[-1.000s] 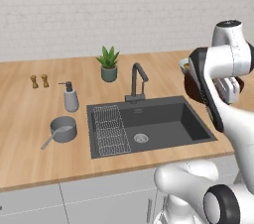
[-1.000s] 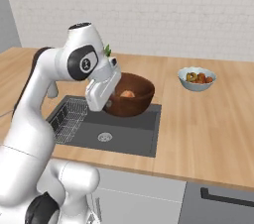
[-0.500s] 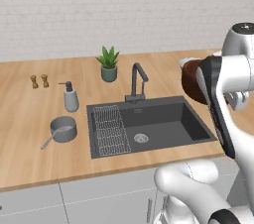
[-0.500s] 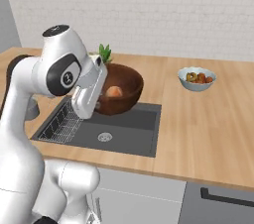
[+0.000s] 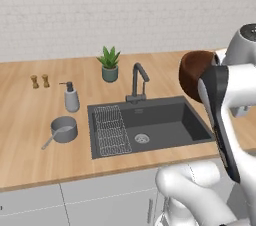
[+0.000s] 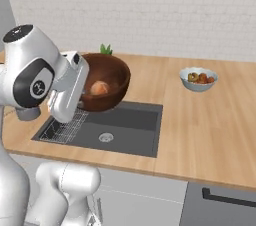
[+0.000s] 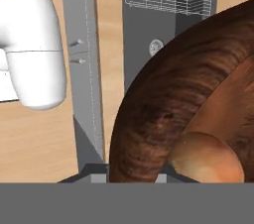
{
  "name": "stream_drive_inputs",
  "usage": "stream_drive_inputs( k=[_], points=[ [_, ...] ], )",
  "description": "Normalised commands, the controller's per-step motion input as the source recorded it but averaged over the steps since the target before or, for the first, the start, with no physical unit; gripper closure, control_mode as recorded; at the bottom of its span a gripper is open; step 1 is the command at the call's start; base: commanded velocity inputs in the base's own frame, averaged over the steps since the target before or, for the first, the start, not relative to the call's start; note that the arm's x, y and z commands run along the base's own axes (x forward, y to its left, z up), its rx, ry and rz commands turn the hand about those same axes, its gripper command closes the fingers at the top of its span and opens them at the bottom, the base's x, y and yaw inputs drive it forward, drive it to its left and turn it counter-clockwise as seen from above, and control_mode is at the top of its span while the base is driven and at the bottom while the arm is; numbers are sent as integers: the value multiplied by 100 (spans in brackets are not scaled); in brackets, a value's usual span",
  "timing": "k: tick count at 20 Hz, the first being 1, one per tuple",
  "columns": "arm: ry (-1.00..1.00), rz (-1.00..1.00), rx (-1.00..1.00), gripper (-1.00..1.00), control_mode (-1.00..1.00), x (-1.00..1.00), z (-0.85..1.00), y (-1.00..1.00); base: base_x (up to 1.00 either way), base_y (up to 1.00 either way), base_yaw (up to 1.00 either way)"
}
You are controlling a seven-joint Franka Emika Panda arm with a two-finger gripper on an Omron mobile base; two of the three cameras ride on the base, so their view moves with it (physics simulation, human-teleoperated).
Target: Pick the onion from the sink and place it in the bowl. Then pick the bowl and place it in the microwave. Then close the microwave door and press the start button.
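The bowl [image 6: 106, 81] is deep, round and dark reddish-brown with a streaky wood grain; it hangs in the air above the sink [image 6: 129, 127], tipped so its mouth faces the right base camera. The onion [image 6: 99, 88] lies inside on the low side of the bowl, a small orange-brown ball with a paler patch. In the hand view the bowl's [image 7: 173, 99] outer wall and rim sit right against the camera, with the onion [image 7: 208, 158] just over the rim. The gripper is hidden behind the arm's white link and the bowl, so I cannot tell how its jaws stand, though the bowl is carried off the counter at the hand.

In the left base view the bowl [image 5: 194, 73] shows beside the arm, above the sink's [image 5: 165, 125] right end. The faucet [image 5: 138, 82] stands behind the basin, the wire rack [image 5: 111, 130] lies at its left end, and the drain [image 5: 142, 138] is bare. A plant [image 5: 109, 63], soap dispenser [image 5: 71, 97], small pot [image 5: 63, 129] and two shakers [image 5: 39, 81] stand on the counter [image 5: 30, 140] to the left. A grey-blue bowl of food [image 6: 198, 78] sits well to the right.
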Motion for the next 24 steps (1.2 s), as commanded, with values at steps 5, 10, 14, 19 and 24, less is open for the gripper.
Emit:
stream_drive_inputs(
  k=[5, 10, 14, 19, 24],
  points=[
    [0, 0, 0, 100, 100, 0, 0, 0, -96, -33, 0],
    [0, 0, 0, 100, 100, 0, 0, 0, -53, -89, -31],
    [0, 0, 0, 100, 100, 0, 0, 0, 0, -40, -84],
    [0, 0, 0, 100, 100, 0, 0, 0, 0, -2, -99],
    [0, 0, 0, 100, 100, 0, 0, 0, 0, 0, -100]
  ],
)
